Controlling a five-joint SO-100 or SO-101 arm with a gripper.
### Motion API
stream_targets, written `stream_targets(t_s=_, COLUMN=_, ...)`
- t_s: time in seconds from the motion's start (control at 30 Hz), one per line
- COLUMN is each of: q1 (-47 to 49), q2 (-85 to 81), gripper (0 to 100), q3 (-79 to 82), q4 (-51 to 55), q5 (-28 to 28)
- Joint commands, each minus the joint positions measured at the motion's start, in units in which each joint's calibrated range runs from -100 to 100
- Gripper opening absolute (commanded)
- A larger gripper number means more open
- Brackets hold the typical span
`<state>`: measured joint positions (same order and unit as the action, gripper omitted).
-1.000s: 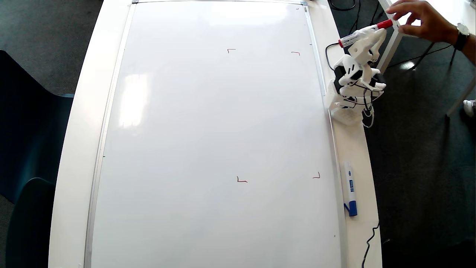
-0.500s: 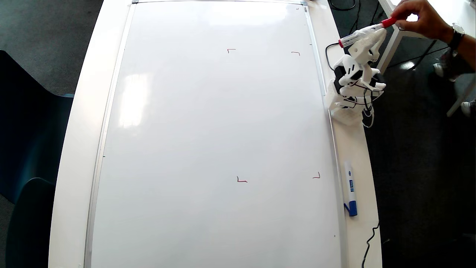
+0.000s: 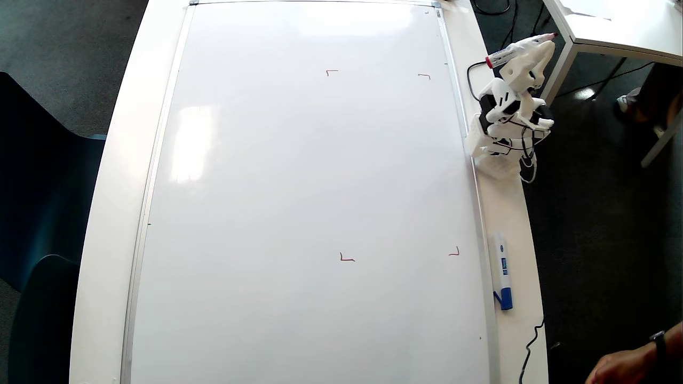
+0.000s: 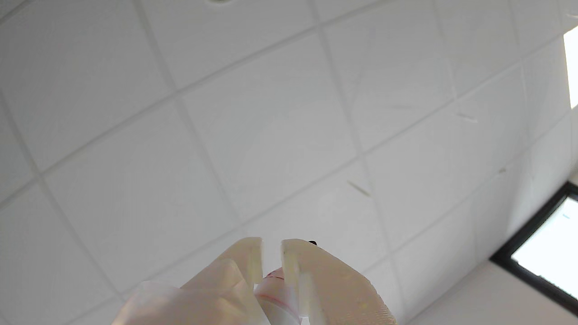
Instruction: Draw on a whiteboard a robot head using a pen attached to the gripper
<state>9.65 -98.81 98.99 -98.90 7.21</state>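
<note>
The whiteboard point(image 3: 299, 176) fills most of the overhead view and bears small red corner marks point(image 3: 347, 258). No robot head shows on it. The white arm stands folded at the board's right edge. Its gripper point(image 3: 540, 46) is raised off the board and shut on the pen point(image 3: 509, 53). The pen is a slim white marker with a bare dark-red tip point(image 3: 553, 35) pointing right and a red end at the left. In the wrist view the gripper point(image 4: 272, 247) points up at ceiling tiles, with the pen point(image 4: 275, 289) squeezed between its fingers.
A white-and-blue marker point(image 3: 502, 269) lies on the table rim right of the board. A black cable point(image 3: 528, 352) runs near the lower right edge. A person's hand point(image 3: 627, 368) shows at the bottom right. Another white table point(image 3: 613, 26) stands at the top right.
The person's hand at the pen's right end has gone, and the red cap with it, leaving the tip bare. A hand now shows at the bottom right. The arm has not moved.
</note>
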Motion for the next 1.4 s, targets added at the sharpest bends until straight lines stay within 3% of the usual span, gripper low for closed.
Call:
stream_targets(t_s=0.0, q1=0.33, q2=0.07, gripper=1, q3=0.37, q4=-0.75, q5=0.24)
stream_targets(t_s=0.13, q1=-0.04, q2=0.49, gripper=1, q3=0.37, q4=-0.32, q5=0.19)
stream_targets(t_s=0.3, q1=0.33, q2=0.07, gripper=1, q3=0.01, q4=11.33, q5=-0.13)
stream_targets(t_s=0.6, q1=0.40, q2=0.07, gripper=1, q3=-9.25, q4=49.90, q5=-0.13)
stream_targets(t_s=0.63, q1=0.40, q2=0.49, gripper=1, q3=-11.89, q4=59.63, q5=-0.19)
stream_targets(t_s=0.77, q1=0.33, q2=0.49, gripper=1, q3=-16.97, q4=81.00, q5=-0.19)
stream_targets(t_s=0.8, q1=0.33, q2=0.49, gripper=1, q3=-18.88, q4=91.08, q5=-0.19)
stream_targets(t_s=0.93, q1=-0.04, q2=0.49, gripper=1, q3=-20.60, q4=108.55, q5=-0.13)
stream_targets(t_s=1.13, q1=0.33, q2=0.66, gripper=1, q3=-20.15, q4=121.75, q5=0.13)
stream_targets(t_s=1.37, q1=0.25, q2=9.21, gripper=1, q3=-19.06, q4=125.66, q5=0.99)
